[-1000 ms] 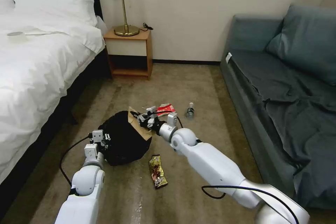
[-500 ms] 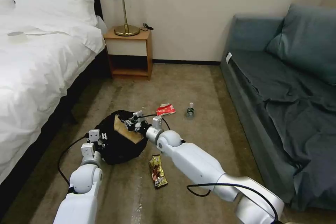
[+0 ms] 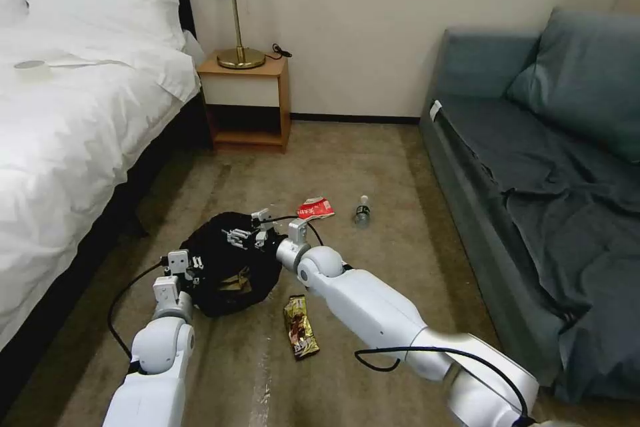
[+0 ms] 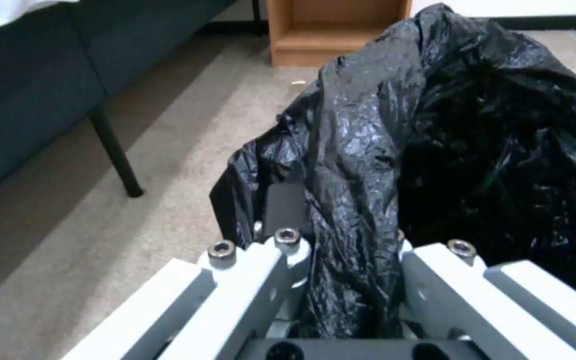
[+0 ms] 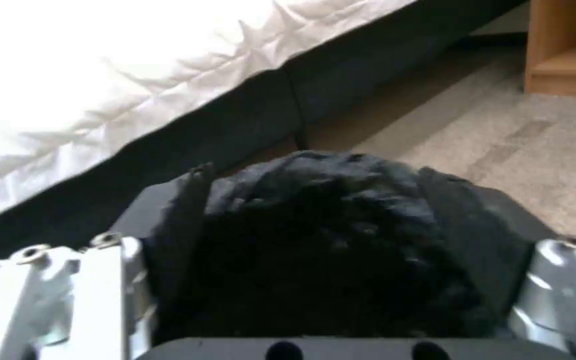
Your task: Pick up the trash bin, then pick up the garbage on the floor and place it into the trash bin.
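- Left gripper (image 3: pixel 190 267) clamps the rim of the trash bin (image 3: pixel 227 270), on the carpet beside the bed.
- Right gripper (image 3: pixel 237 237) over bin mouth, jaws wide, empty.
- Paper bag (image 3: pixel 233 282) inside bin.
- Red packet (image 3: pixel 315 208): writing unreadable.

The black liner bag (image 3: pixel 230 267) hides the trash bin's white body entirely. The tan paper bag (image 3: pixel 235 282) inside shows only a scrap. In the left wrist view, crumpled plastic covers the left pincer's (image 4: pixel 351 280) grip. The red-and-white packet's (image 3: pixel 316 208) print is too small to read.
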